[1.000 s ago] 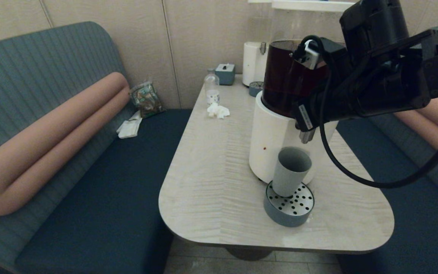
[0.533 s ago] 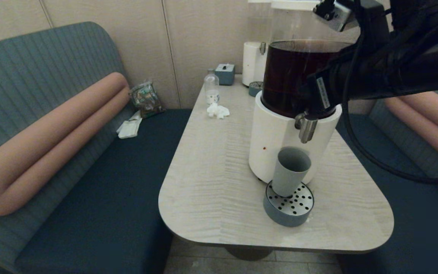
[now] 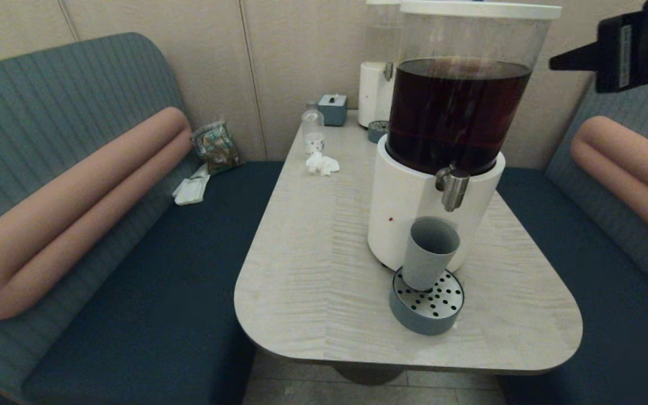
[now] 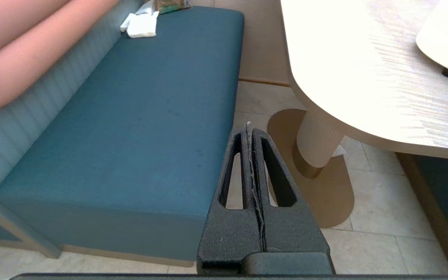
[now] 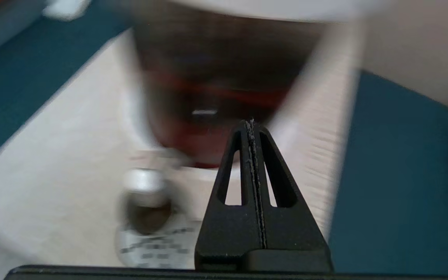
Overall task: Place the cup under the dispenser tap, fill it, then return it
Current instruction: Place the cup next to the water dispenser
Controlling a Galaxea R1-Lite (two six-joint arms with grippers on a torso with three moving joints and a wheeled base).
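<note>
The cup (image 3: 430,252) stands under the dispenser tap (image 3: 454,188); right claw (image 5: 251,123) together, raised well clear.

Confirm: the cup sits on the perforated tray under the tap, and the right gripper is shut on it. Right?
Not quite. The cup does sit on the tray under the tap, but the right gripper is shut on nothing, raised clear of the cup. The head view shows the cup standing free.
</note>
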